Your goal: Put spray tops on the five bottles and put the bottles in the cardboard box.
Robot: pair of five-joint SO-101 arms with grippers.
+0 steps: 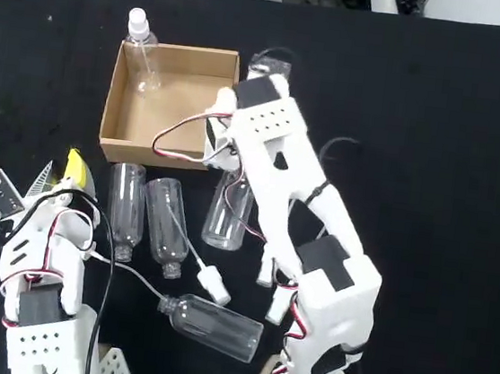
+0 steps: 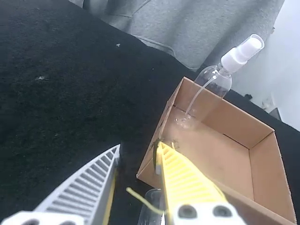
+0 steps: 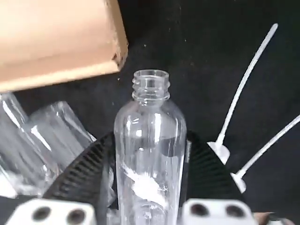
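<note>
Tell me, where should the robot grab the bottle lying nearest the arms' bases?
Probably grip the bottle across its clear middle, coming straight down from above. It lies flat on its side on the table, but only the near long side is fully free for the fingers; a white spray top lies against the far one.

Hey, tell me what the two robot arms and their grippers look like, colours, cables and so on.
The left arm and right arm are white blocky plastic links with black servo motors. Thin red, white and black cables loop along them. The left gripper has one yellow and one pale grey ridged finger; the right gripper has two black ridged fingers.
</note>
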